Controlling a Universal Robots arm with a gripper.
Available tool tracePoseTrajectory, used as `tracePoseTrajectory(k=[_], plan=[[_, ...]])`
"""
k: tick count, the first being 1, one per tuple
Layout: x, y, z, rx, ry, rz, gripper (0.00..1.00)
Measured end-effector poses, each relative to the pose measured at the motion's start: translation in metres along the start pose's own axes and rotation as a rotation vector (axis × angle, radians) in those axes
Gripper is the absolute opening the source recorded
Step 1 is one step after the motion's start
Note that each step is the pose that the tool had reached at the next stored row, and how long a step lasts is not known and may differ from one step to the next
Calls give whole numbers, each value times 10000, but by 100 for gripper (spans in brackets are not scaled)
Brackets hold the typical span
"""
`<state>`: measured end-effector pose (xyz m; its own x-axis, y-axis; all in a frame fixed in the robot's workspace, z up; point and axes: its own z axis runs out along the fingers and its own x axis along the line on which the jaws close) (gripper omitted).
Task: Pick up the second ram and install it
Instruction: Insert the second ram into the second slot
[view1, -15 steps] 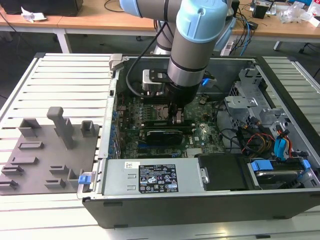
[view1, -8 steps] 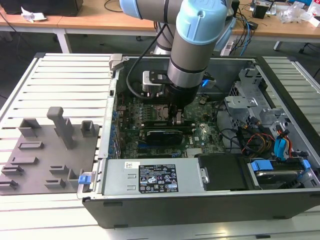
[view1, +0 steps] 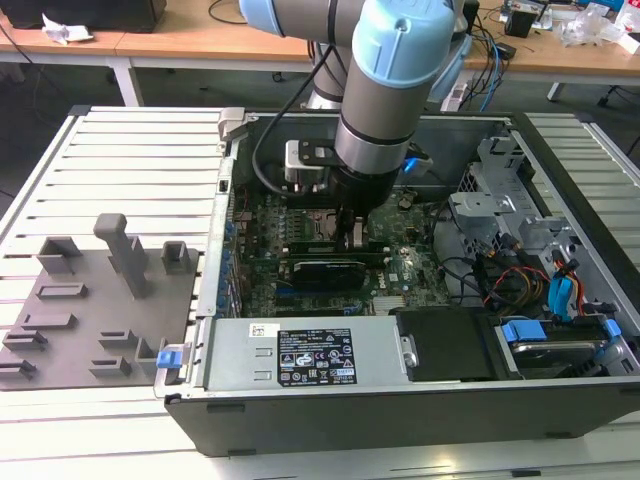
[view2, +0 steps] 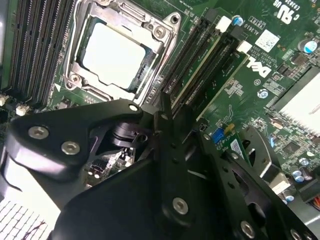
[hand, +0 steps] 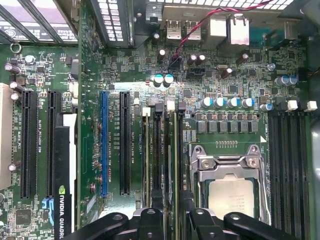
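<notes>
Gripper (view2: 167, 112) pinching ram (hand: 176, 150) into slots (hand: 162, 150) beside socket (hand: 230, 187); tilted seating could jam it or stress clips.

Green motherboard (hand: 235, 90) with black slots (hand: 125, 142), one blue slot (hand: 104, 142), and a silver processor socket (view2: 117, 52).

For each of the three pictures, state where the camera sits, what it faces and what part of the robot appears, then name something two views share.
Exterior view: off the arm, above the open computer case, facing down; the arm reaches inside.
First wrist view: on the arm, facing the motherboard; the gripper shows.
Second wrist view: on the arm, close and slanted; the gripper shows.
Shared: the processor socket appears in both wrist views.
</notes>
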<state>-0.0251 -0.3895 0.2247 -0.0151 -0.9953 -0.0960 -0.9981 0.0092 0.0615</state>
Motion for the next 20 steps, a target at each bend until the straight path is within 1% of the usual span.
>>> tracePoseTrajectory(k=[1,2,3,4,6,7,8,9,20], plan=[[-2,2,-29,-1,2,0,27],[-8,5,-87,-1,2,-1,27],[-18,11,-179,0,9,0,27],[-28,16,-270,0,35,0,27],[-43,22,-344,1,126,7,27],[-50,22,-367,1,154,8,26],[-53,24,-383,3,155,9,13],[-53,24,-390,2,158,9,11],[-54,25,-395,2,158,10,11]])
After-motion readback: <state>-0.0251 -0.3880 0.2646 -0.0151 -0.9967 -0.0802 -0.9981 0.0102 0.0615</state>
